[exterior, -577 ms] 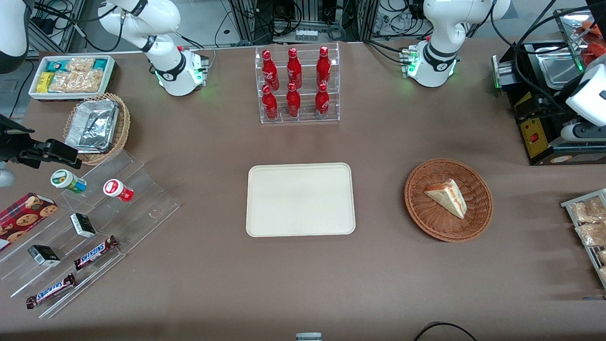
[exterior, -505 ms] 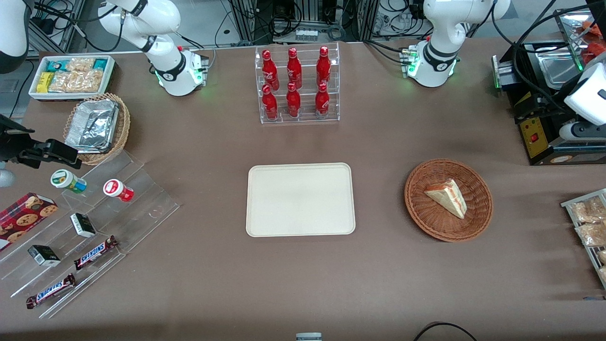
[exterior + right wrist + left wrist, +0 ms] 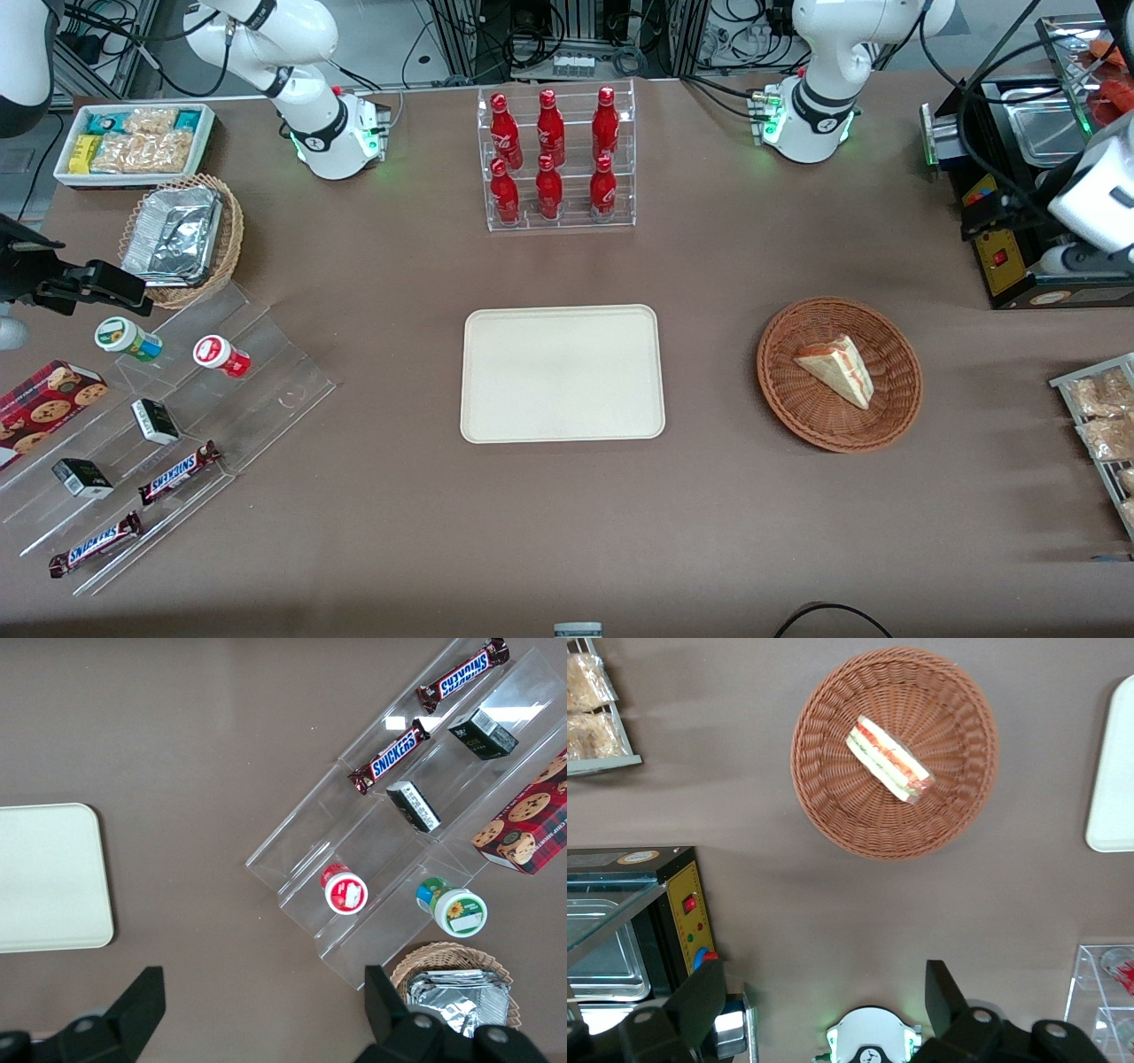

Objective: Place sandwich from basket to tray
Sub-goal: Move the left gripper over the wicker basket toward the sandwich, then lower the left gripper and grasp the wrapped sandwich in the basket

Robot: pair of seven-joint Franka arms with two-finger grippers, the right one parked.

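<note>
The cream tray [image 3: 562,373] lies bare mid-bench. Beside it, toward the working arm's end, the sandwich [image 3: 835,369] lies in the wicker basket [image 3: 784,390]. The gripper [image 3: 819,992] hovers high, spread wide, holding nothing; it looks like the approach, with a descent over the wedge needed next.

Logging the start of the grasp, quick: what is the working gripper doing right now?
Gripper: open, holding nothing, high above the table, farther from the front camera than the basket, where the sandwich lies.
</note>
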